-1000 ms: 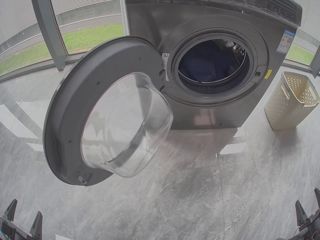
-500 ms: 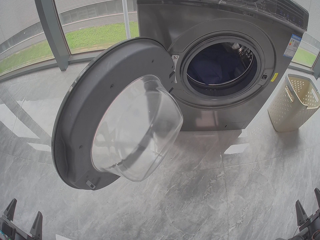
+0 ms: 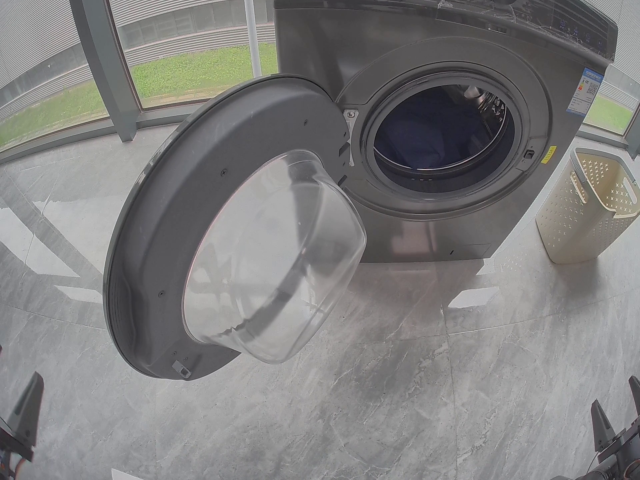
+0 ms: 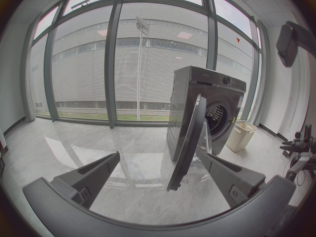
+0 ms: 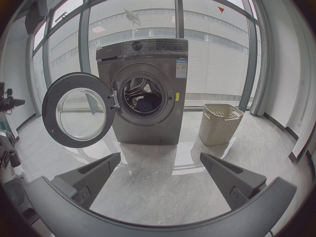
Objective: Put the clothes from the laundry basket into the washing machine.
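Dark clothes (image 3: 427,135) lie in the drum of the washing machine (image 3: 313,41), whose door (image 3: 220,168) stands open. The laundry basket (image 3: 587,215) stands on the floor beside it. The left gripper (image 4: 159,157) and right gripper (image 5: 160,157) are well apart from both, spread wide and holding nothing.

Satin grey metal washing machine (image 3: 400,35), glossy clear door bowl (image 3: 273,255), cream plastic laundry basket (image 3: 573,221), polished stone floor (image 3: 400,381), my matt black jaws
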You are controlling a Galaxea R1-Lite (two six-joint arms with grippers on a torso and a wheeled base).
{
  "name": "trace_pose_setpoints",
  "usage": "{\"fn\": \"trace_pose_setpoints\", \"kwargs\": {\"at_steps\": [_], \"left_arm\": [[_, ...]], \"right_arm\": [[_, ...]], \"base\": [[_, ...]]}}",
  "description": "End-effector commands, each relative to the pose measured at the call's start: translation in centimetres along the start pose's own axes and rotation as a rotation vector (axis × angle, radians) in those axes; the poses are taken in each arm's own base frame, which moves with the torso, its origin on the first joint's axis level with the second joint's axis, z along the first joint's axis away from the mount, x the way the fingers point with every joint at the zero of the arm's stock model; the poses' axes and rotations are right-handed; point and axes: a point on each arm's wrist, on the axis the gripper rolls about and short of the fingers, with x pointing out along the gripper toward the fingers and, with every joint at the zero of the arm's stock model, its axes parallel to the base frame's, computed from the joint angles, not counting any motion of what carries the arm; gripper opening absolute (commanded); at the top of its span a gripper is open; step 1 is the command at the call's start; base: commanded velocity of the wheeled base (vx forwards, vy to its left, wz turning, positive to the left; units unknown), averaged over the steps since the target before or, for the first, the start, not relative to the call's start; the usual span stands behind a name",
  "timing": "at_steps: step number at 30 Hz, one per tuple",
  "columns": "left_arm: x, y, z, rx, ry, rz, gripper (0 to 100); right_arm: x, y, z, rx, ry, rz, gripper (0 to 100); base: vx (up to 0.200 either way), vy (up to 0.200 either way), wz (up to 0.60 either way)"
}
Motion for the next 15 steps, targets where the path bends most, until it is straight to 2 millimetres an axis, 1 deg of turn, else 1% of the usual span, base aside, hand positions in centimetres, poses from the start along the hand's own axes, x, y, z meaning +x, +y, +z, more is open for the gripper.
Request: {"fn": "trace_pose_setpoints", "kwargs": {"at_steps": [1,3,4,5,7,8,10,11,13,14,15], "left_arm": [[6.6,0.2,5.0,-0.025,0.114,-0.101,100],[7.6,0.2,5.1,-0.027,0.121,-0.128,100],[8.6,0.1,5.1,-0.041,0.13,-0.178,100],[9.1,0.0,4.9,-0.048,0.143,-0.217,100],[9.5,-0.2,4.6,-0.052,0.156,-0.25,100],[10.3,-0.5,3.9,-0.059,0.204,-0.3,100],[10.7,-0.6,3.7,-0.06,0.222,-0.313,100],[11.5,-0.9,3.5,-0.063,0.249,-0.339,100],[11.8,-0.9,3.5,-0.063,0.254,-0.347,100],[13.1,-1.2,3.4,-0.066,0.256,-0.369,100],[13.7,-1.4,3.2,-0.066,0.258,-0.381,100]], "right_arm": [[0.0,0.0,-0.5,-0.001,0.003,0.001,100],[0.0,0.0,-0.5,-0.001,0.003,0.001,100],[0.0,0.0,-0.5,-0.001,0.003,0.001,100],[0.0,0.0,-0.5,-0.001,0.003,0.001,100],[0.0,0.0,-0.5,-0.001,0.003,0.001,100],[0.0,0.0,-0.5,-0.002,0.003,0.001,100],[0.0,0.0,-0.5,-0.002,0.003,0.001,100],[0.0,0.0,-0.5,-0.002,0.003,0.001,100],[0.0,0.0,-0.5,-0.002,0.003,0.001,100],[0.0,0.0,-0.5,-0.002,0.003,0.001,100],[0.0,0.0,-0.5,-0.002,0.003,0.001,100]], "base": [[0.0,0.0,0.0],[0.0,0.0,0.0],[0.0,0.0,0.0],[0.0,0.0,0.0],[0.0,0.0,0.0],[0.0,0.0,0.0],[0.0,0.0,0.0],[0.0,0.0,0.0],[0.0,0.0,0.0],[0.0,0.0,0.0],[0.0,0.0,0.0]]}}
